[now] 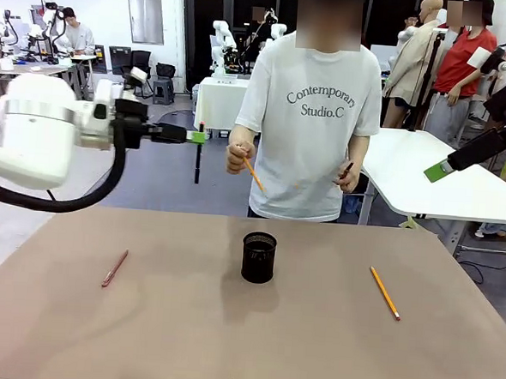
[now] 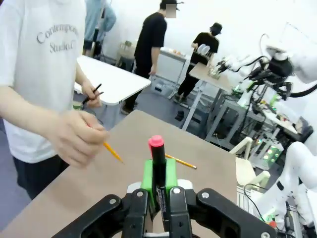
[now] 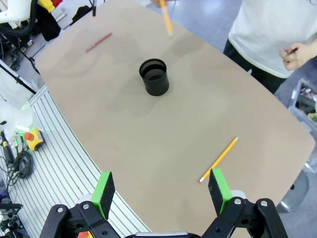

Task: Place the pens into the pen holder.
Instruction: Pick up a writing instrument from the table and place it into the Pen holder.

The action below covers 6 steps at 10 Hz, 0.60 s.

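The black mesh pen holder (image 1: pixel 258 257) (image 3: pixel 154 77) stands at the table's middle. A pinkish-red pen (image 1: pixel 115 268) (image 3: pixel 98 42) lies to its left, and an orange pencil (image 1: pixel 385 292) (image 3: pixel 218 159) (image 2: pixel 181 161) to its right. High above the table's far left, my left gripper (image 1: pixel 196 136) (image 2: pixel 158 176) is shut on a black pen with a red end (image 1: pixel 199 156) (image 2: pixel 157 157), which hangs upright. My right gripper (image 1: pixel 439 171) (image 3: pixel 162 192) is open and empty, raised at the right. The person holds another orange pencil (image 1: pixel 252 172) (image 2: pixel 113 151) (image 3: pixel 166 17) in one hand and a dark pen (image 1: pixel 347 170) (image 2: pixel 92 93) in the other.
The person (image 1: pixel 313 116) stands at the far edge of the brown table (image 1: pixel 226 342), behind the holder. A white table (image 1: pixel 425 179) stands beyond the far right corner. A ribbed floor strip (image 3: pixel 64 163) runs along my side of the table.
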Each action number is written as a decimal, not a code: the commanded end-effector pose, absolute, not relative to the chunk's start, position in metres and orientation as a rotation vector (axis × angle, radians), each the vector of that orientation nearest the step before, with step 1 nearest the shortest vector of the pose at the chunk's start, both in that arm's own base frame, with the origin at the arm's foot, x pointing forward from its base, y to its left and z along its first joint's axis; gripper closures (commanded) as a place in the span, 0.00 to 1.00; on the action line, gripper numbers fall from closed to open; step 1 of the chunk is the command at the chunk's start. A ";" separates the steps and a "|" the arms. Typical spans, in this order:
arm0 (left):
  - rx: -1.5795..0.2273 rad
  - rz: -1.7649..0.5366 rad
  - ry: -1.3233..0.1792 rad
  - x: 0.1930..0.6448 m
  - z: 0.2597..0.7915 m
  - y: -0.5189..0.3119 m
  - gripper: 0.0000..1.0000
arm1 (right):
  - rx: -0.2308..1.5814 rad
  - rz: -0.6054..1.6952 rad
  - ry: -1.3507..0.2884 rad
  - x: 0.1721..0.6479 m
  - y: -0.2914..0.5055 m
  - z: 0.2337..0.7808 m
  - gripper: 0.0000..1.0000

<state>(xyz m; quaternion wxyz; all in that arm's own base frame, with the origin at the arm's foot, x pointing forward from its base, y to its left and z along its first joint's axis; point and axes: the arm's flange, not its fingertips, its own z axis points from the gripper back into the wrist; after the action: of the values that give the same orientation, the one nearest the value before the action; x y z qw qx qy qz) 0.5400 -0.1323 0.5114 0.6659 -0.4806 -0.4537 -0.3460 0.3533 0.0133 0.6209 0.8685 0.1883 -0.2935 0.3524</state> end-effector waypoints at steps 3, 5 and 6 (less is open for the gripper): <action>-1.113 -0.878 -1.083 0.521 0.518 -0.076 1.00 | 0.408 0.735 -0.615 0.353 0.014 0.622 0.00; -1.070 -0.881 -1.119 0.521 0.526 -0.054 1.00 | 0.408 0.735 -0.615 0.353 0.014 0.622 0.00; -1.062 -0.869 -1.145 0.521 0.529 -0.049 1.00 | 0.408 0.735 -0.615 0.353 0.014 0.622 0.00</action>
<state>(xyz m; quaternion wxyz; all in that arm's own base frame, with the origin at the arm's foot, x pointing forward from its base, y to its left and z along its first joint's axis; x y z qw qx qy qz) 0.5264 -0.0501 0.5293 0.6362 -0.4698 -0.4860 -0.3719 0.3533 0.0133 0.6210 0.8685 0.1883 -0.2935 0.3524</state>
